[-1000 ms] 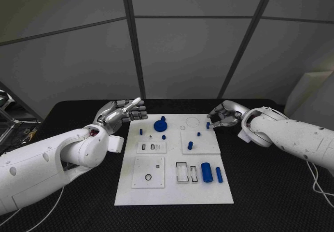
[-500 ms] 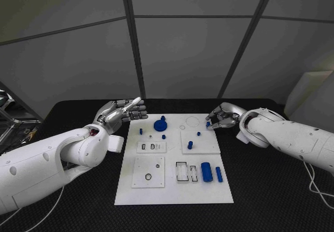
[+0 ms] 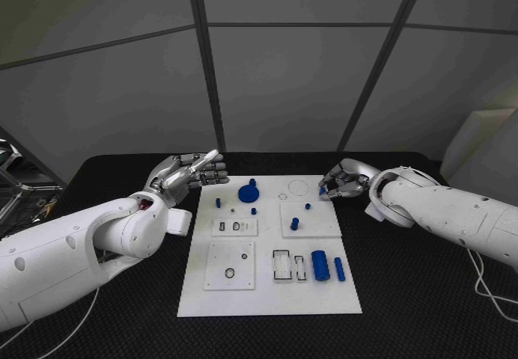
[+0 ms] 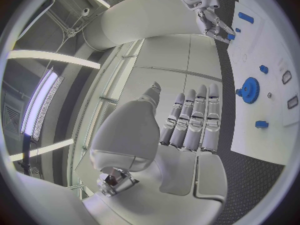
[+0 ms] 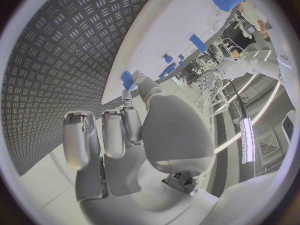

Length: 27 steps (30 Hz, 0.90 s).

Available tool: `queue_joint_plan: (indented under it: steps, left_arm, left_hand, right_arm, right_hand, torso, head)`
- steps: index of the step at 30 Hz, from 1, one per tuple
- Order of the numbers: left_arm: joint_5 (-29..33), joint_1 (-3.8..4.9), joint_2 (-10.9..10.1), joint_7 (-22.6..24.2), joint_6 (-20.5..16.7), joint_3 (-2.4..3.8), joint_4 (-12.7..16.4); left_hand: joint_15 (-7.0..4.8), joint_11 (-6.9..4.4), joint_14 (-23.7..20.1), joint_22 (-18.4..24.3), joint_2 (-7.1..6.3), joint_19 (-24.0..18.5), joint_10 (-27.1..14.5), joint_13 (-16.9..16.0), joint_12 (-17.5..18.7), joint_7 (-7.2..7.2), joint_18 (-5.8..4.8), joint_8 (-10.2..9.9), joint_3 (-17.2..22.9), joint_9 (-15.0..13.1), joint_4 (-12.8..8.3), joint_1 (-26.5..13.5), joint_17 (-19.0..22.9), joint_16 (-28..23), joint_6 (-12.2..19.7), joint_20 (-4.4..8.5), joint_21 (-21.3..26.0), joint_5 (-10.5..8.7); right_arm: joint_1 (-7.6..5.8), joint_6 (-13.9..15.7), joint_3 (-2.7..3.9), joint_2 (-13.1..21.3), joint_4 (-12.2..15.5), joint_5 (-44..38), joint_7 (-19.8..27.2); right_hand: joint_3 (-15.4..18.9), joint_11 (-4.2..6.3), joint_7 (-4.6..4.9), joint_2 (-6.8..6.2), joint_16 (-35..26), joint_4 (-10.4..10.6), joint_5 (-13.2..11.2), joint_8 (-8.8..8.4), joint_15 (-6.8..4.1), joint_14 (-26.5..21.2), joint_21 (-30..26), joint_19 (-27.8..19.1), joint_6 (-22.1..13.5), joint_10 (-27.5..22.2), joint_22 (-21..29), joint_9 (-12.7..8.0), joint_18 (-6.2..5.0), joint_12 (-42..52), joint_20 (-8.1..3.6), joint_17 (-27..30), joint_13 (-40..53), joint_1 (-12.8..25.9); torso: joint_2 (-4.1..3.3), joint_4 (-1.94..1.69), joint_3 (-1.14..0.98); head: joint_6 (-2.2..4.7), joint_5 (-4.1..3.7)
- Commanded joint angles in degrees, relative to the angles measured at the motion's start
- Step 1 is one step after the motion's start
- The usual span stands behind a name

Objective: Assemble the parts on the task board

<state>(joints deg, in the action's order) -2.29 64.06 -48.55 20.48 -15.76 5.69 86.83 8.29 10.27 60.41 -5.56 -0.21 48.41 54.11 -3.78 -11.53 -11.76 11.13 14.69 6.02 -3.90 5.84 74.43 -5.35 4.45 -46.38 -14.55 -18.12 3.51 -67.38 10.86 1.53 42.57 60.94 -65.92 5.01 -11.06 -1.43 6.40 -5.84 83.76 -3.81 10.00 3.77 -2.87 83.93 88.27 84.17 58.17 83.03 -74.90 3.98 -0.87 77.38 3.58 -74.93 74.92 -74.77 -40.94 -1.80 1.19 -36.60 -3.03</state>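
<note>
Task board (image 3: 270, 299): white plate, mid black bench (image 3: 421, 299), long side running away from robot.

L hand (image 3: 189, 173) raised just off board's far-left corner, over bench, not touching board. Fingers straight and close together, thumb apart; holds nothing. L wrist view confirms: palm (image 4: 181, 125) bare, fingers extended side by side.

R hand (image 3: 343, 179) at board's far-right edge, fingers curled in. Small blue peg (image 3: 322, 193) sits at the fingertips there; R wrist view shows a blue piece (image 5: 127, 80) against thumb tip at board edge. L wrist view shows same, blue bit (image 4: 230, 36) at tips of R fingers. Looks pinched, but whether gripped or only touched – can't tell for sure.

Parts on board:
- blue gear (image 3: 249, 194), far-centre-left, knob on top; also in L wrist view (image 4: 250, 89).
- small blue peg (image 3: 218, 203) left of gear; another (image 3: 254, 212) just nearer.
- blue peg (image 3: 295, 224) standing on right inset plate; tiny one (image 3: 308, 207) beyond it.
- large blue cylinder (image 3: 320, 265) lying near-right, thinner blue rod (image 3: 339, 270) beside it, parallel, apart.
- rectangular slots (image 3: 283, 267) left of cylinder, open.
- near-left inset plate w/ ring outline (image 3: 229, 274).
</note>
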Motion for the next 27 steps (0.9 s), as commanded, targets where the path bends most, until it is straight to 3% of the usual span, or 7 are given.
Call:
queue_joint_plan:
  steps: [1,27]
  left_arm:
    - [-0.3,0.06,0.08,0.15,0.67,0.05,0.01]
    - [-0.3,0.05,0.09,0.1,0.67,0.05,-0.1]
  left_hand:
    - [-0.02,-0.02,-0.03,0.1,0.36,0.31,0.5,-0.07,0.23,-0.99,-0.68,-0.18,0.02,-0.05,-0.42,0.04,-0.06,-0.16,-0.43,0.16,-0.09,-0.28]
    - [-0.02,-0.02,-0.03,0.1,0.36,0.31,0.5,-0.07,0.23,-0.99,-0.68,-0.18,0.02,-0.05,-0.42,0.04,-0.06,-0.16,-0.43,0.16,-0.09,-0.28]
  right_arm:
    - [-0.1,-0.72,0.03,-0.17,-0.13,-1.01,-0.27]
    - [-0.07,-0.61,0.04,-0.55,-0.73,-2.27,-0.9]
  right_hand:
    - [-0.3,-0.15,0.02,0.77,0.29,-0.01,0.33,0.33,0.31,3.68,0.36,4.3,0.49,0.44,-12.57,0.08,0.25,0.27,0.31,-3.73,3.19,0.16]
    - [-0.77,0.08,-0.29,1.75,0.78,-0.14,0.28,0.58,0.15,3.86,1.03,5.04,2.37,0.86,-13.8,0.2,0.54,1.08,0.18,-4.61,3.9,1.06]
  torso:
    - [0.03,0.01,-0.01]
    - [0.02,-0.01,-0.01]
  head:
    - [-0.02,-0.03]
    - [-0.15,-0.2]
